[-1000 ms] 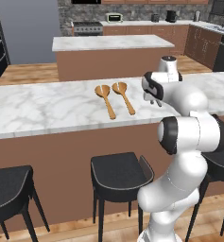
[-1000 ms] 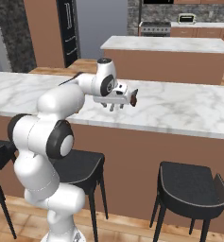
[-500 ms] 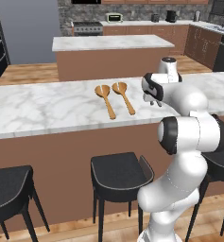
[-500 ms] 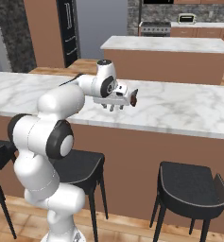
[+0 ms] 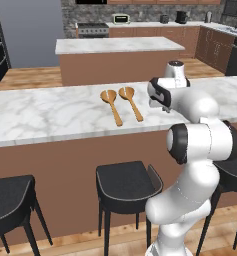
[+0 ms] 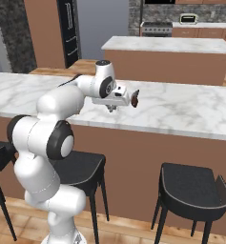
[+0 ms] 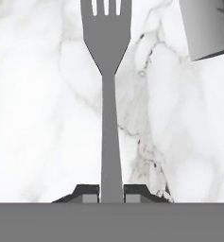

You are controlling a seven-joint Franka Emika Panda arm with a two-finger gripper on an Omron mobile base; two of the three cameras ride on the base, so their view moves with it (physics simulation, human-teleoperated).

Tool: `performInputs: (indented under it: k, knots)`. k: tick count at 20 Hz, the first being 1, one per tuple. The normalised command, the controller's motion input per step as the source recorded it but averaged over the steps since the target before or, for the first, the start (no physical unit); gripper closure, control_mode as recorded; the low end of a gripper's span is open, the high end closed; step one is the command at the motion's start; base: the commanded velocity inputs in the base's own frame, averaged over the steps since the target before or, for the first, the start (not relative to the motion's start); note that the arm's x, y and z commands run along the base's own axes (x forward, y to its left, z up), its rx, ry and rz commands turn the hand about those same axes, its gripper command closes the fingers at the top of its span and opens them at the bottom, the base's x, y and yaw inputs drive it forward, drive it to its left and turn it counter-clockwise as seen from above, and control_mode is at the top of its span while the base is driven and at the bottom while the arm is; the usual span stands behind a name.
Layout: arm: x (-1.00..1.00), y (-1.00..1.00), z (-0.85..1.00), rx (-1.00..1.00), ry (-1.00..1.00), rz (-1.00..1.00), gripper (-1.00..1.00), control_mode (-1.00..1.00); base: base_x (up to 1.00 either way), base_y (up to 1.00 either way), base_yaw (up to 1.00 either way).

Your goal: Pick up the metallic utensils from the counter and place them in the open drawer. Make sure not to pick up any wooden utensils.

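A grey metal fork (image 7: 108, 108) lies on the white marble counter (image 7: 42, 118), tines pointing away from the hand. My gripper (image 7: 111, 194) is shut on the fork's handle, one dark fingertip (image 7: 87, 193) pressing each side. In the right base view the gripper (image 6: 113, 107) points down at the counter (image 6: 181, 109). Two wooden spoons (image 5: 111, 102) (image 5: 130, 100) lie side by side on the counter (image 5: 50, 115), just left of the hand. A second flat grey metal piece (image 7: 205, 28) lies beyond the fork to its right. The open drawer is out of view.
Black stools (image 5: 127, 182) (image 6: 193, 188) stand along the near side of the counter, below its edge. A second marble island (image 5: 117, 46) stands behind it, with cabinets and a stove at the back wall.
The jaws have closed on the fork's handle. The arm has stayed where it was over the counter, and the wooden spoons have not moved.
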Motion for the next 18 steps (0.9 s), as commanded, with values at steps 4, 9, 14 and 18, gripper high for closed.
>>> performInputs:
  k: [4, 9, 14, 18]
  knots:
    - [0.00, 0.02, 0.00, 0.00, 0.00, 0.00, 1.00, -1.00, 0.00, 0.00, 0.00]
    - [-0.10, 0.00, 0.19, 0.00, 0.00, -0.03, 1.00, -1.00, 0.00, 0.00, 0.00]
    - [-0.62, 0.08, 0.57, 0.00, 0.00, -0.03, 1.00, -1.00, 0.00, 0.00, 0.00]
    - [-0.95, 0.09, 0.90, 0.00, 0.07, -0.04, 1.00, -1.00, 0.00, 0.00, 0.00]
